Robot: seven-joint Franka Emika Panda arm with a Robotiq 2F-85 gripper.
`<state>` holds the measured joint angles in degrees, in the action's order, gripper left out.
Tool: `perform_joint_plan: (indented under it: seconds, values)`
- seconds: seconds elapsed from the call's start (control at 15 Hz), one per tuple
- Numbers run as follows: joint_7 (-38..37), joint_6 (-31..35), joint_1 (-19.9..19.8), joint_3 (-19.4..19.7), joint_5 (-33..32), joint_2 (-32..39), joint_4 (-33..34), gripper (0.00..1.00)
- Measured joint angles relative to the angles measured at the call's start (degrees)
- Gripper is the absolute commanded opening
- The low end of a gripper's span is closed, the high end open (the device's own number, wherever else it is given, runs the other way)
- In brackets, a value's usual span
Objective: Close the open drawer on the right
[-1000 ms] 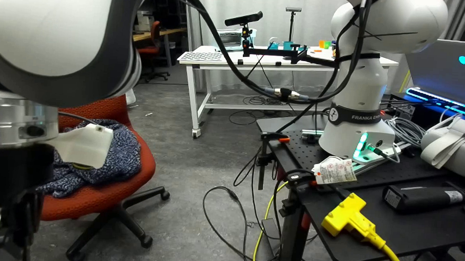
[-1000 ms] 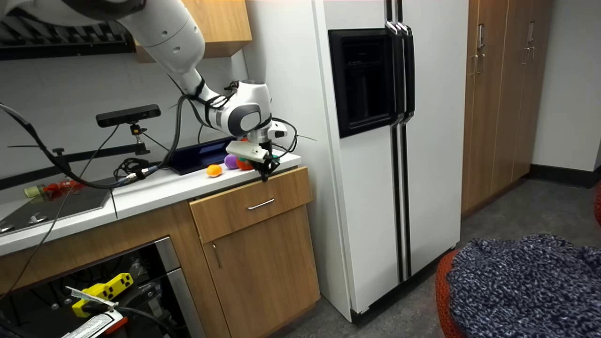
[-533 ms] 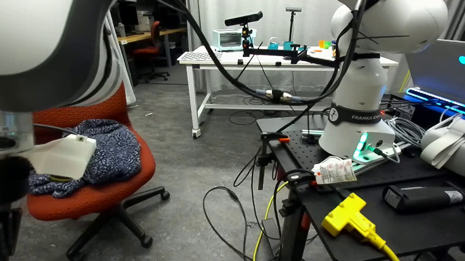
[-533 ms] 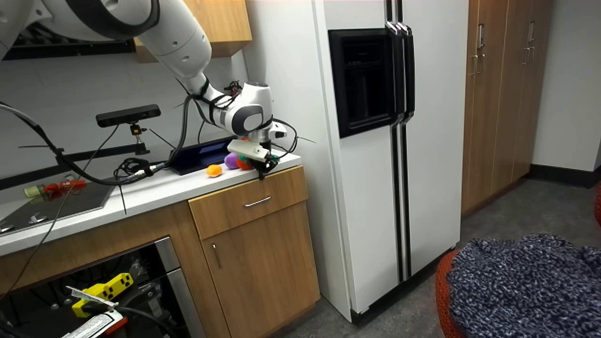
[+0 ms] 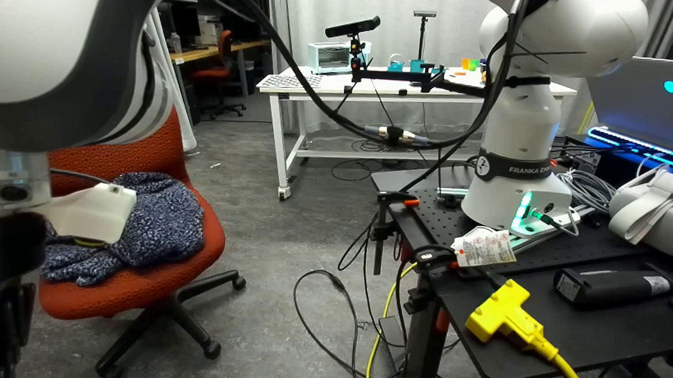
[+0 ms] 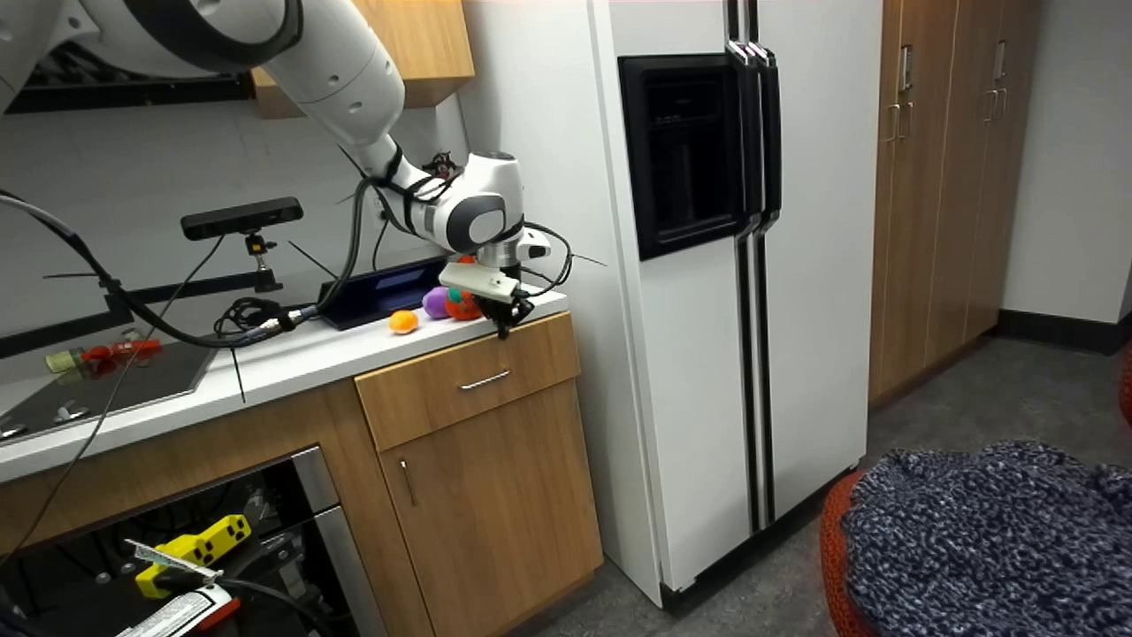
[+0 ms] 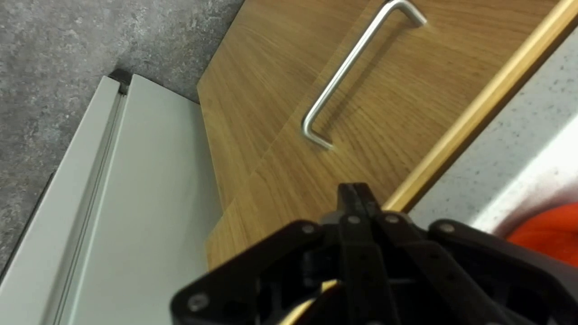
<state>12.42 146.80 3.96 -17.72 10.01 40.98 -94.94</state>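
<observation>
the white arm (image 6: 345, 84) slopes downward to its wrist (image 6: 486, 203) in an exterior view; below, the black gripper (image 7: 354, 189) points down, its two fingers (image 7: 362, 262) pressed together in the wrist view.

Lab with a kitchen in it. Kitchen: fridge (image 6: 822, 292), cooktop (image 6: 168, 380) and wooden cabinets (image 6: 939, 230) in an exterior view. Lab: robot arm (image 5: 524, 129) on a perforated plate (image 5: 432, 228), mounted camera (image 5: 352, 27), coiled cable (image 5: 590, 191) and yellow power splitter (image 5: 503, 313) in an exterior view.
</observation>
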Motion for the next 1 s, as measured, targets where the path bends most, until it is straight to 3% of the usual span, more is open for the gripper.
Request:
perform_joint_plan:
  seconds: [0.4,0.93,1.0]
  values:
    - [0.0,-1.6,0.0,1.6,-1.5,-5.5,-2.9,0.0]
    - [0.8,-2.9,1.3,1.4,-1.7,-19.2,-11.9,0.0]
    - [1.2,-2.9,1.3,1.4,-1.7,-21.1,-13.2,0.26]
